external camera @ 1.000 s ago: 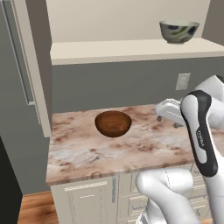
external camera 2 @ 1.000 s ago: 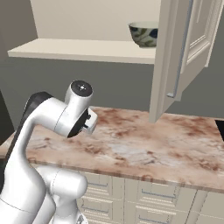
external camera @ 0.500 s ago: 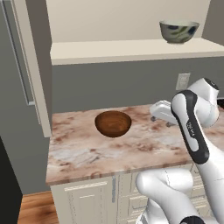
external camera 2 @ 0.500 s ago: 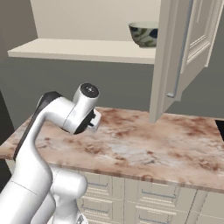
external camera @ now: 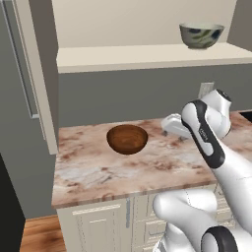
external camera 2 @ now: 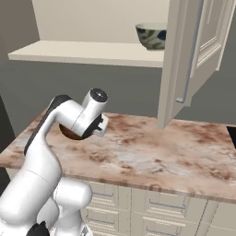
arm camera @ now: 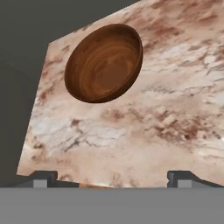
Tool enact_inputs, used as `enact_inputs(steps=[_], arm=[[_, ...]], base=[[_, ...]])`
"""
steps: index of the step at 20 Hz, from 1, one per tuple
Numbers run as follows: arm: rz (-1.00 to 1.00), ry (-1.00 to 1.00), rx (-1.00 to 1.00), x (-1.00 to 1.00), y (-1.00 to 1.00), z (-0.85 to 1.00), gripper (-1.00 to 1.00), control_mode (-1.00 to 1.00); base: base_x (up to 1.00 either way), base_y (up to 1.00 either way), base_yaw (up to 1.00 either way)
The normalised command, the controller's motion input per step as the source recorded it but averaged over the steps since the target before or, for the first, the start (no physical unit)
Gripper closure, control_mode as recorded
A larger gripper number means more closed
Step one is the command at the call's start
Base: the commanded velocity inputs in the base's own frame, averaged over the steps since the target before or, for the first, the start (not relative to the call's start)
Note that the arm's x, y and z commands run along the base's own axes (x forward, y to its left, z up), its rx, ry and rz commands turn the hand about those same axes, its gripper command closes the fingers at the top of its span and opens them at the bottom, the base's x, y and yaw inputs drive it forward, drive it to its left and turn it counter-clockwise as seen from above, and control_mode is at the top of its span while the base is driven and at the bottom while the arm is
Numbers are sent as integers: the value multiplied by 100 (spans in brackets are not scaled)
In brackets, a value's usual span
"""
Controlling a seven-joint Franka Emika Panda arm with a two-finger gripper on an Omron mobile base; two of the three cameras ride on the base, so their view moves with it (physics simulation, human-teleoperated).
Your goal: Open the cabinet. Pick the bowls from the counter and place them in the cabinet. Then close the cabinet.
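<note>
The reddish-brown wooden bowl [external camera: 127, 139] stands upright on the marbled counter [external camera: 98, 172], towards its back left. In the hand view this bowl [arm camera: 105, 63] lies ahead of my gripper [arm camera: 113, 179], whose fingertips [arm camera: 43, 177] stand wide apart with only bare counter [arm camera: 144, 131] between them. My gripper [external camera: 168, 127] hovers high over the stone, just right of the bowl and apart from it. The grey-green ceramic bowl [external camera: 201, 34] sits on the shelf of the open cabinet [external camera: 147, 54]. From the right, my arm hides most of the wooden bowl [external camera 2: 69, 134].
The cabinet's left door [external camera: 37, 74] hangs open beside the counter's left end, and its right door [external camera 2: 193, 50] swings out over the counter's right half. A wall outlet [external camera: 206, 89] is behind my arm. Cream base cupboards with drawers [external camera 2: 152, 212] are below.
My arm has swung left and its elbow has lifted, bringing the open gripper closer to the wooden bowl. Both bowls and the doors stay put.
</note>
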Motion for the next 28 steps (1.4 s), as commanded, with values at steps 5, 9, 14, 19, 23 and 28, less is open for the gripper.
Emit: enact_inputs(steps=[5,9,14,19,23,28], arm=[[0,0,-3,47,23,-15,-100,-100],[0,0,-1,42,7,-22,-100,-100],[0,0,-1,46,5,-25,-100,-100],[0,0,0,48,0,-23,-100,-100],[0,0,0,52,0,-25,-100,-100],[0,0,0,33,0,-27,-100,-100]], base=[[0,0,0],[0,0,0],[0,0,0],[0,0,0],[0,0,0],[0,0,0]])
